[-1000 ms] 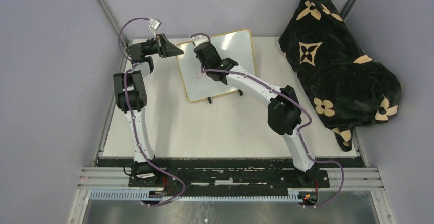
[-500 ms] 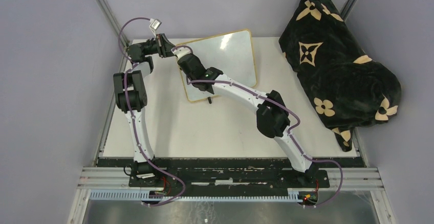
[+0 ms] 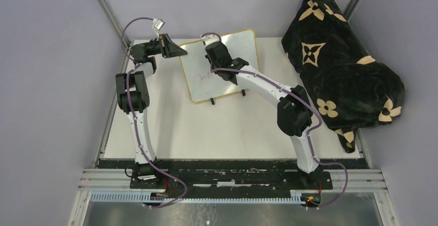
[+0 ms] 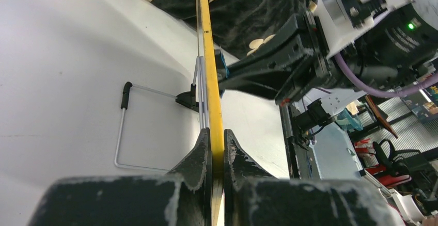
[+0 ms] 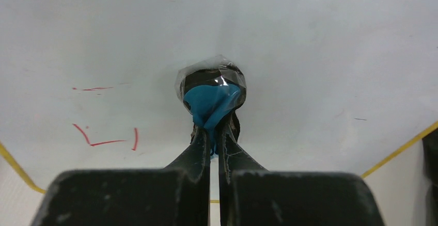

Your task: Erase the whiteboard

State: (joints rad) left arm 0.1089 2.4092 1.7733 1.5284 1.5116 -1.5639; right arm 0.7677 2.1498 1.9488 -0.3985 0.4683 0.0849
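The whiteboard [image 3: 199, 81] is sitting at the far middle of the worktop [image 3: 206, 128], turned at an angle, with its two black feet [image 3: 212, 101] pointing toward the arms. From the left wrist view it is standing tilted on a wire stand [image 4: 124, 128] rather than lying flat.

The left pincer [image 4: 216, 133] is clamping the board's thin yellow frame [image 4: 209, 55] at its far left corner, one finger on each face.

The right pincer [image 5: 213, 133] is reaching over the board from the near right, its fingers closed tight on a blue eraser [image 5: 210, 94] wrapped in clear film. The eraser is pressing against the white surface near the upper middle of the board.

A few red marks [image 5: 103, 138] are showing on the board just to the left of the eraser in the right wrist view; the surface to its right is looking almost clean.

A black blanket [image 3: 341, 66] with tan flower shapes is lying heaped at the right side of the worktop, near the board but apart from it.
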